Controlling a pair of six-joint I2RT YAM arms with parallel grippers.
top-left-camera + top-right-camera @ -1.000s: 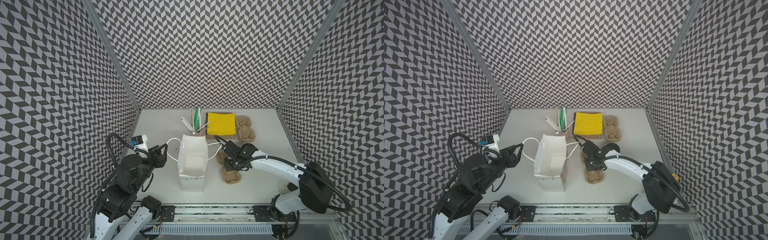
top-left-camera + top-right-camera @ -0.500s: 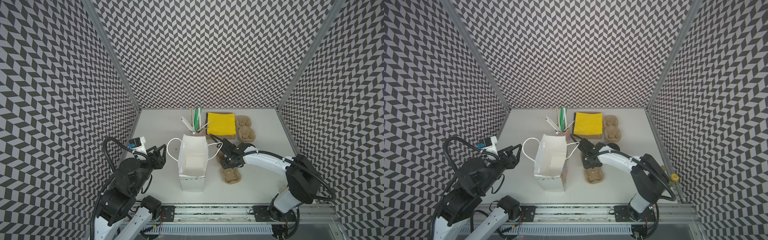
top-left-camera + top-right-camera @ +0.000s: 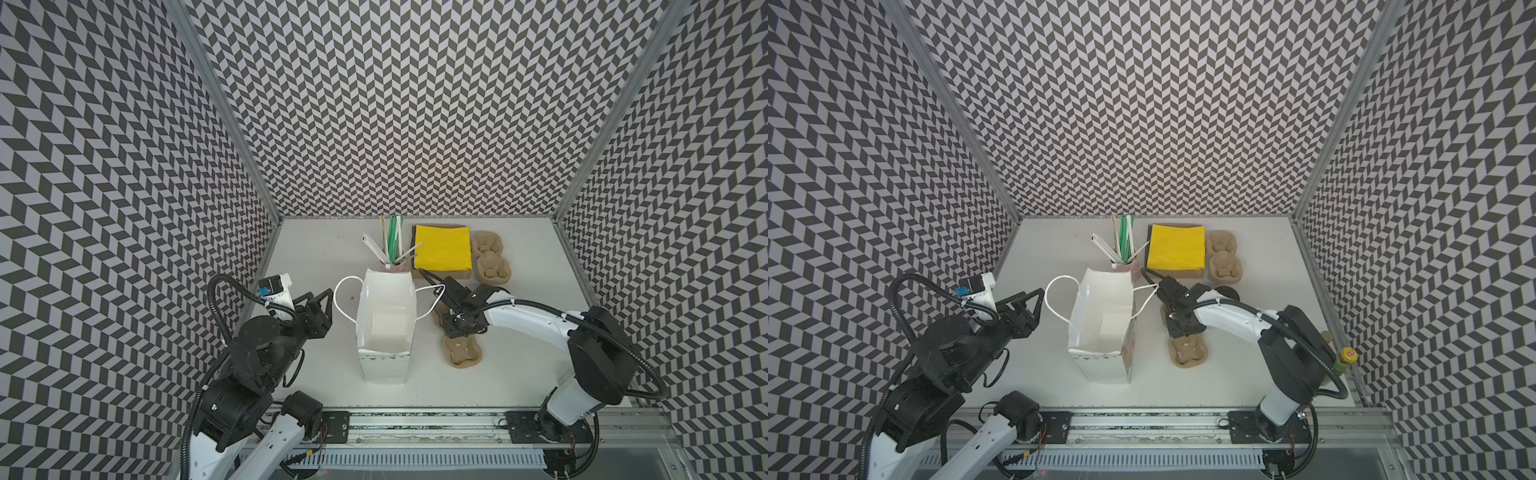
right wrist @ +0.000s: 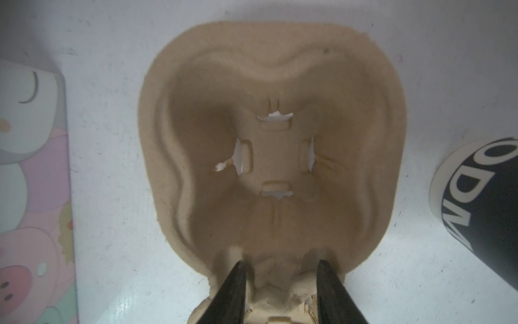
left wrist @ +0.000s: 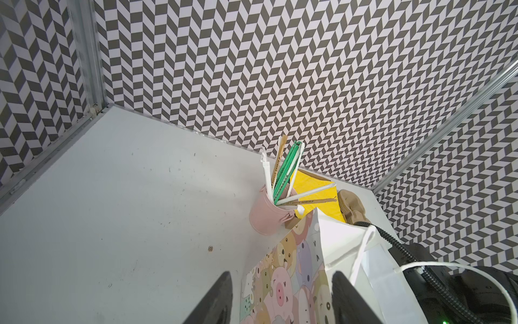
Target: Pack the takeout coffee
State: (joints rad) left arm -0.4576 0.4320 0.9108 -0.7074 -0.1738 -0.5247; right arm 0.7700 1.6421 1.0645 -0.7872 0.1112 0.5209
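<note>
Left fingers [image 5: 215,300] spread wider, empty beside paper bag [image 5: 283,280], right fingers [image 4: 229,294] apart, straddling pulp carrier [image 4: 274,157] at its narrow waist

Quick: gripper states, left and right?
Left gripper: open, empty.
Right gripper: jaws astride the cup carrier's middle; whether it grips cannot be told.

Right claw [image 4: 281,265] straddles the waist of the pulp carrier [image 4: 269,84], black cup [image 4: 489,224] nearby.

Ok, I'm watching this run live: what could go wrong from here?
The right gripper straddles the ragged cup carrier's thin middle ridge; it may rip or slip. The takeout coffee is close beside it and could get knocked. The paper bag stands unheld, the left gripper open beside it; it may tip.
</note>
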